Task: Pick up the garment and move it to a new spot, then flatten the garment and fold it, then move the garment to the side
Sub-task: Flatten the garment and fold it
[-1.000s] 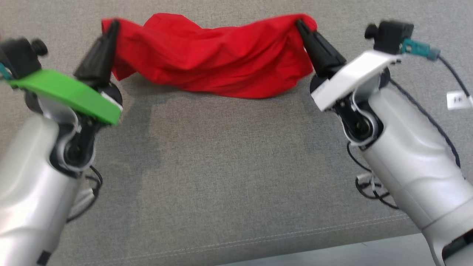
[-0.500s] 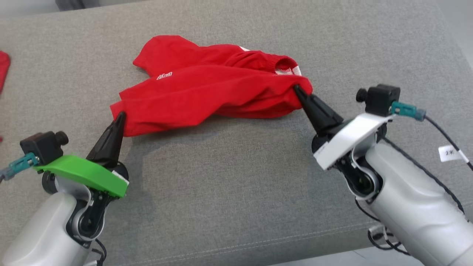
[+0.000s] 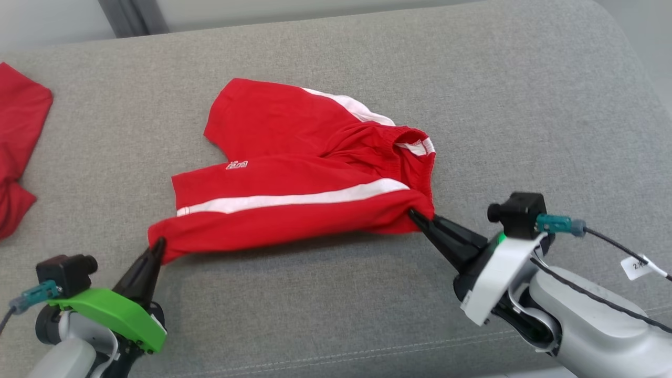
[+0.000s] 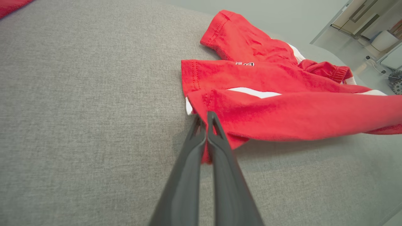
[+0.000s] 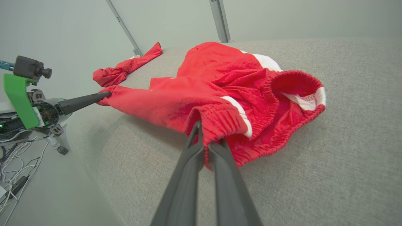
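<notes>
Left gripper and right gripper pinch red shorts on grey cushion.

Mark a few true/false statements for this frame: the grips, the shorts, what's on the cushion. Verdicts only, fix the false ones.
1. The left gripper is shut on a leg hem of the red shorts. True.
2. The right gripper is open, clear of the shorts. False: it is shut on their waistband.
3. The shorts carry white stripes. True.
4. The shorts hang wholly in the air. False: their far part lies on the grey cushion.
5. Another red garment lies at the cushion's left edge in the head view. True.
</notes>
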Robot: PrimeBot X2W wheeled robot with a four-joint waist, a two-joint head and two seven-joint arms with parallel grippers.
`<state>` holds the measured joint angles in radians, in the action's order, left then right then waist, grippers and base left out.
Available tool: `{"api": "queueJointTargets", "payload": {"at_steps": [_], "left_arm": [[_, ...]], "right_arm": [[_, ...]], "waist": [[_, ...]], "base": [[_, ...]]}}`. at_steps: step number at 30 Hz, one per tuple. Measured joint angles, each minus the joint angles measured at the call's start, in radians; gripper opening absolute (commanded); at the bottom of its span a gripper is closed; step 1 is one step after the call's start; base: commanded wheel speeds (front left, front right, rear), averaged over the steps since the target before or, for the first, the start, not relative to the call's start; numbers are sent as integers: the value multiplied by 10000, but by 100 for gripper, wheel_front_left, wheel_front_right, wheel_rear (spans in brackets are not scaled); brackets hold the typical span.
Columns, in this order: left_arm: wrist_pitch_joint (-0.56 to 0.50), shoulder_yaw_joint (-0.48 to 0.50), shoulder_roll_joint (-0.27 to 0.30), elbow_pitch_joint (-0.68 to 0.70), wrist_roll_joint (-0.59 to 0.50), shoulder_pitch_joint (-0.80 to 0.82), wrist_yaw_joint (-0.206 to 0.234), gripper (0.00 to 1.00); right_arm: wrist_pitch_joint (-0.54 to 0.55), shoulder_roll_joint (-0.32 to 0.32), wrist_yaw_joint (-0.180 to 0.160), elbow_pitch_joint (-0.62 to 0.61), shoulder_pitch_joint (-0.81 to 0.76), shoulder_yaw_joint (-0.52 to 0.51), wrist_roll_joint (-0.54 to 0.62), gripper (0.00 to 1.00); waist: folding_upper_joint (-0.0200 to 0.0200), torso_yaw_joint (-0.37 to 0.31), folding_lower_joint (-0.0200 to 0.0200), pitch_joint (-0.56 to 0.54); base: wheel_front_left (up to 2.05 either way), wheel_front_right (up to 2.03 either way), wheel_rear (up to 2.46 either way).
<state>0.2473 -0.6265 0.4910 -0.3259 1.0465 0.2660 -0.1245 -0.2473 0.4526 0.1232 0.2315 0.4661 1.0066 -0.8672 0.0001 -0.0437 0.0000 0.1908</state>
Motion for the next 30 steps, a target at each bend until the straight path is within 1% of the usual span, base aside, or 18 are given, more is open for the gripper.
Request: {"api": "queueJointTargets", "payload": {"at_steps": [6, 10, 13, 14, 15, 16, 17, 18, 19, 20, 26, 28, 30], "left_arm": [[-107, -395, 25, -50, -132, -280, 2, 0], [-268, -627, 313, -314, -596, -394, 96, 0], [-295, -757, 265, -295, -644, -430, 104, 0], [-324, -825, 236, -293, -662, -430, 104, 0], [-324, -865, 169, -284, -667, -430, 104, 0], [-332, -892, 151, -282, -679, -430, 104, 0], [-357, -905, 136, -286, -706, -430, 105, 0], [-357, -905, 125, -288, -729, -430, 105, 24], [-359, -907, 119, -293, -731, -429, 121, 72], [-359, -907, 119, -293, -731, -429, 121, 100], [-489, -940, 174, -380, -865, -427, 295, 100], [-481, -913, 226, -368, -880, -421, 382, 100], [-422, -786, 272, -288, -880, -409, 441, 100]], "right_arm": [[-2, 529, 2, -42, -436, 293, 148, 0], [-2, 765, 2, -71, -631, 675, 332, 0], [-2, 915, 12, 21, -714, 836, 495, 0], [-2, 957, 12, 40, -722, 865, 502, 11], [-2, 986, 12, 73, -764, 886, 502, 27], [-2, 991, 12, 105, -787, 930, 502, 97], [-2, 1003, 12, 138, -815, 976, 506, 100], [-2, 1016, 12, 157, -834, 1005, 512, 100], [-2, 1037, 12, 161, -843, 1032, 516, 100], [-2, 1037, 12, 161, -843, 1032, 516, 100], [-2, 1151, 12, -90, -843, 1037, 585, 100], [-2, 1152, 12, -299, -843, 790, 566, 100], [-4, 1152, 12, -558, -843, 268, 453, 100]], "waist": [[0, 85, 0, -123], [0, 106, 0, -140], [0, 122, 0, -134], [0, 128, 0, -128], [0, 141, 0, -113], [0, 146, 0, -103], [0, 151, 0, -92], [0, 155, 0, -82], [0, 159, 0, -72], [0, 159, 0, -72], [0, 177, 0, -16], [0, 180, 0, -10], [0, 180, 0, -11]], "base": [[0, 0, 0], [0, 0, 0], [0, 0, 0], [0, 0, 0], [0, 0, 0], [0, 0, 0], [0, 0, 0], [0, 0, 0], [0, 0, 0], [0, 0, 0], [0, 0, 0], [0, 0, 0], [0, 0, 0]]}}
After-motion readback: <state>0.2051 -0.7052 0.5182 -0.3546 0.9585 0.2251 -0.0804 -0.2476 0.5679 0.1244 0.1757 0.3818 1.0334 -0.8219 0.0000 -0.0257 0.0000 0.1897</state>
